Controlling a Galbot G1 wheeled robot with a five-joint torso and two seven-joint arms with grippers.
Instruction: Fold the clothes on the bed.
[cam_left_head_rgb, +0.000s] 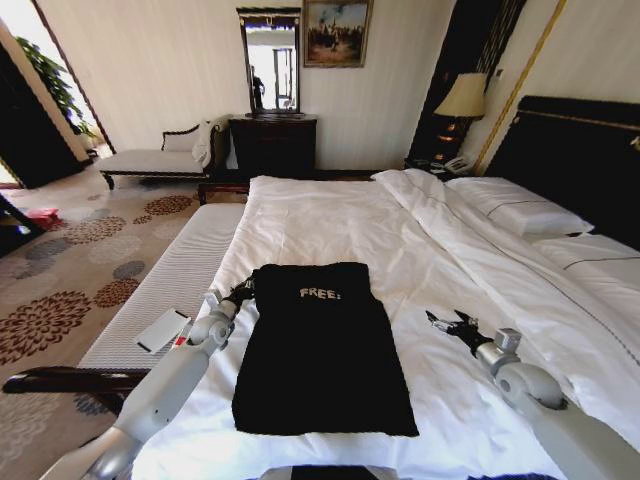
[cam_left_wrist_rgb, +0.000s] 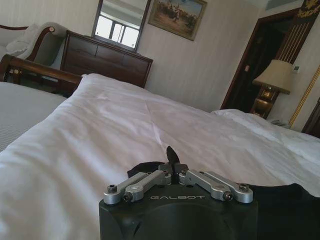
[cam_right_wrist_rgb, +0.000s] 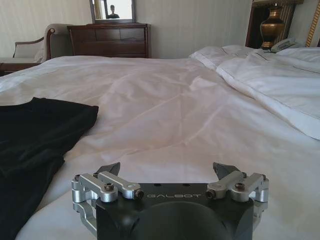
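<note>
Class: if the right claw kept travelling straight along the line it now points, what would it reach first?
Probably only bare white duvet. The open right claw aims up the bed beside the black top, not at it, though depth is unclear.

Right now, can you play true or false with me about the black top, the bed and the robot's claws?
1. The black top lies flat on the bed. True.
2. The right claw is pinching the top. False: it is open, over the white duvet beside the top.
3. The left claw is shut at the top's edge. True.
4. The top says "STOP". False: it says "FREE!".
</note>
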